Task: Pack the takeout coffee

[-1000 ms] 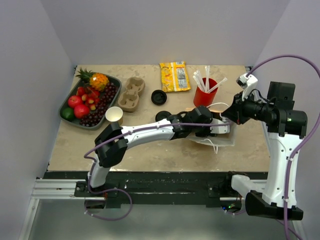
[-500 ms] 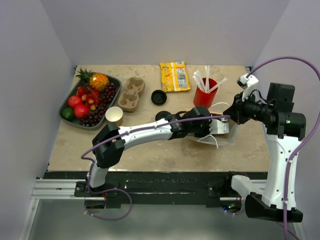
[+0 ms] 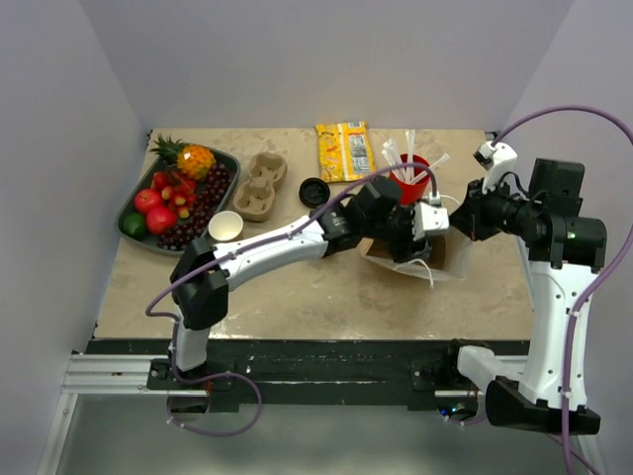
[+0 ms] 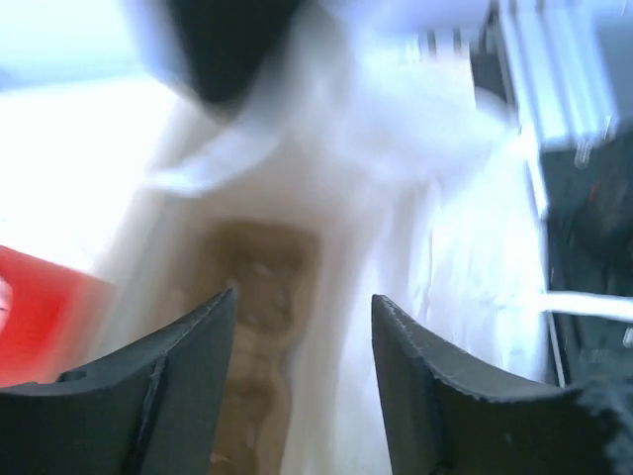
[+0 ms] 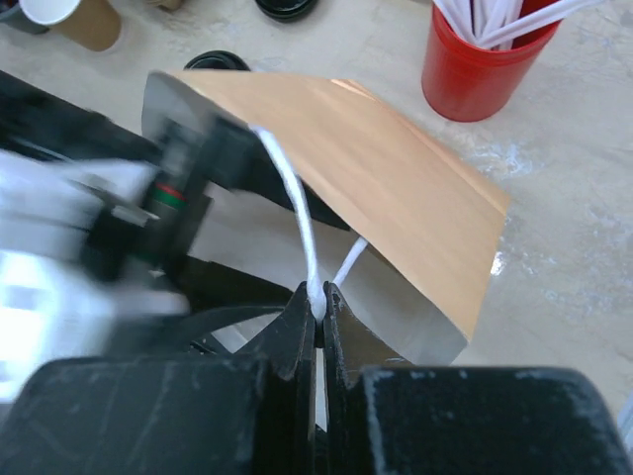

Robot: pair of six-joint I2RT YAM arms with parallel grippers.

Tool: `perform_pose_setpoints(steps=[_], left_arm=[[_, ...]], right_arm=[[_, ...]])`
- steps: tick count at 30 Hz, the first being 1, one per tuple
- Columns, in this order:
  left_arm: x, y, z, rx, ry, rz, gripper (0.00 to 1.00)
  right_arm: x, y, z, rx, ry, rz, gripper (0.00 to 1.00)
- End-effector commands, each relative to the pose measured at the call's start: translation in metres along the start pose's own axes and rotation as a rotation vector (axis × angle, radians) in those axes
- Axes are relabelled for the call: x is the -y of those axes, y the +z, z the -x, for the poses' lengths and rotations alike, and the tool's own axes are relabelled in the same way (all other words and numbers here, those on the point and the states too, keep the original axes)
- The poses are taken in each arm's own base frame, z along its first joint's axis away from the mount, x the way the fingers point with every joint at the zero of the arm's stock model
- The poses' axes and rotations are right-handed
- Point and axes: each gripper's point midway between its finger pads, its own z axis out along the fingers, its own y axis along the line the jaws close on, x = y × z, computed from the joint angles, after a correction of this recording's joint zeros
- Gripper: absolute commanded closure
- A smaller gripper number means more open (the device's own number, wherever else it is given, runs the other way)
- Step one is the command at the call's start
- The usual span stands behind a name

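The handle (image 5: 297, 228) of the bag (image 5: 396, 178) is clamped in the jaws of the right gripper (image 5: 315, 309). The left gripper (image 4: 302, 297) is set inside the bag, jaws apart. A paper cup is seen on the table (image 5: 593, 247), just beside the fruit tray.

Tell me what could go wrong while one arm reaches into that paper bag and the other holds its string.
1. The right pincer holds the paper bag only by its thin white handle; the left pincer, open and reaching into the bag, might tug it loose or tear the paper.
2. The red cup of straws stands close beside the bag and could get knocked over.
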Motion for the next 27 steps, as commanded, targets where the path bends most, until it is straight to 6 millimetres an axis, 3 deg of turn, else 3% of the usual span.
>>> perform_pose_setpoints(steps=[1, 4, 7, 10, 13, 17, 22, 27], left_arm=[[-0.018, -0.074, 0.150, 0.381, 0.041, 0.017, 0.37], [-0.025, -0.095, 0.166, 0.419, 0.041, 0.016, 0.35], [-0.028, -0.113, 0.166, 0.399, 0.046, 0.004, 0.32], [-0.025, -0.118, 0.134, 0.280, 0.054, -0.025, 0.32], [-0.009, -0.119, 0.100, 0.174, 0.074, -0.116, 0.31], [-0.001, -0.111, 0.060, 0.053, 0.079, -0.163, 0.31], [-0.011, -0.086, 0.025, -0.037, 0.079, -0.135, 0.32], [-0.017, -0.067, 0.006, -0.105, 0.087, -0.120, 0.35]], right_arm=[[0.024, 0.004, 0.016, 0.017, 0.014, -0.104, 1.00], [0.029, 0.008, 0.025, 0.030, 0.008, -0.103, 1.00], [0.033, 0.014, 0.032, 0.027, -0.002, -0.088, 1.00], [0.038, 0.020, 0.034, 0.018, -0.013, -0.083, 1.00], [0.039, 0.024, 0.033, 0.010, -0.007, -0.073, 1.00], [0.037, 0.026, 0.034, 0.019, 0.005, -0.061, 1.00], [0.036, 0.026, 0.031, 0.010, 0.002, -0.055, 1.00], [0.035, 0.029, 0.027, 0.004, -0.002, -0.041, 1.00]])
